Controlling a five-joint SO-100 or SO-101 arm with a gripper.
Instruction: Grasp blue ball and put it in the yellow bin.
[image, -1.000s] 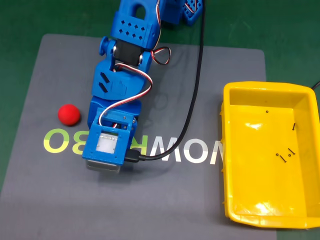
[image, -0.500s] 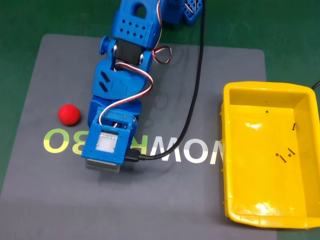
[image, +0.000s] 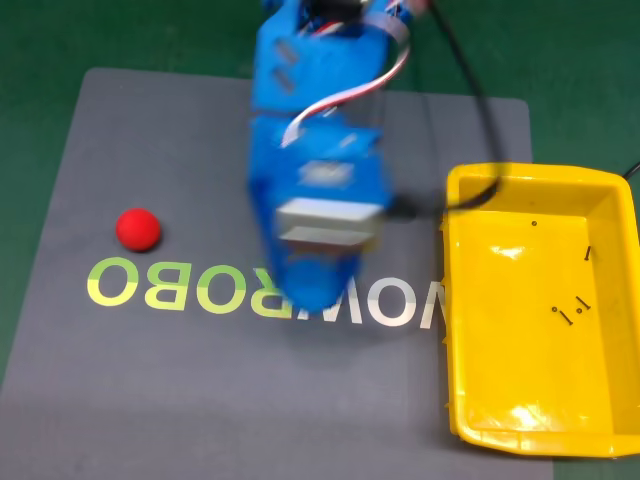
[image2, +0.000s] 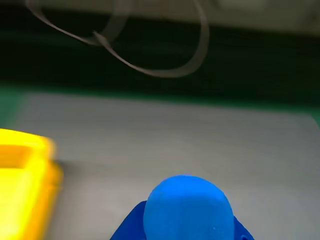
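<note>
Blue arm (image: 315, 190), motion-blurred, reaches from top centre down to mid-frame in fixed view. Gripper (image2: 182, 232) at bottom centre of wrist view, jaws closed around blue ball (image2: 188, 207).

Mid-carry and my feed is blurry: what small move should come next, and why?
Probably keep swinging toward the bin before opening. In the wrist view the ball sits in the gripper, and the bin lies off at the left edge; in the fixed view the arm is over the mat, short of the bin.

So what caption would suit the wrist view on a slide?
Blue ball held in the gripper above the grey mat, yellow bin at left.
</note>
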